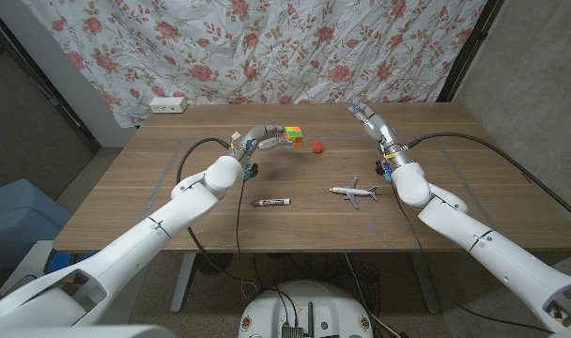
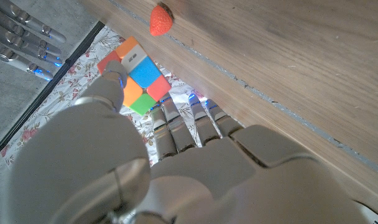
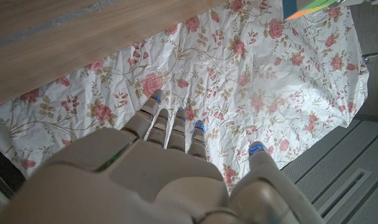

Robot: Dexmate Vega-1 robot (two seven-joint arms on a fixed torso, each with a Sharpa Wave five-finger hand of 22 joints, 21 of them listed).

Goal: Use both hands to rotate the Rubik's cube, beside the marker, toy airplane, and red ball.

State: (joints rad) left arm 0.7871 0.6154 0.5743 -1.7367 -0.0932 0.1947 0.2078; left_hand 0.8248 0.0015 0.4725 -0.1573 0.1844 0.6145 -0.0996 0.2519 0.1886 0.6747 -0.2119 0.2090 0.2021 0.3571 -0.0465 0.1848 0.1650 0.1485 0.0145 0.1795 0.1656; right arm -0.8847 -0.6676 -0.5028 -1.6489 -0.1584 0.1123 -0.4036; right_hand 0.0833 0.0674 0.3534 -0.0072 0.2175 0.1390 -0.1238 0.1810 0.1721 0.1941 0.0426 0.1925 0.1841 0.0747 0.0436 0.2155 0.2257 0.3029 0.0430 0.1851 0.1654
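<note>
While my left hand (image 1: 258, 145) pinches the Rubik's cube (image 1: 291, 137) aloft above the counter (image 1: 455, 169), near the strawberry (image 1: 317, 145), it could slip, I judge, before my right hand (image 1: 368, 119), raised, spread and empty, arrives. How firm that fingertip pinch is stays unclear.

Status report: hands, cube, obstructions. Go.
Left hand holds Rubik's cube off the table. Right hand open, raised, apart from the cube. Strawberry beside cube; nothing between.
</note>
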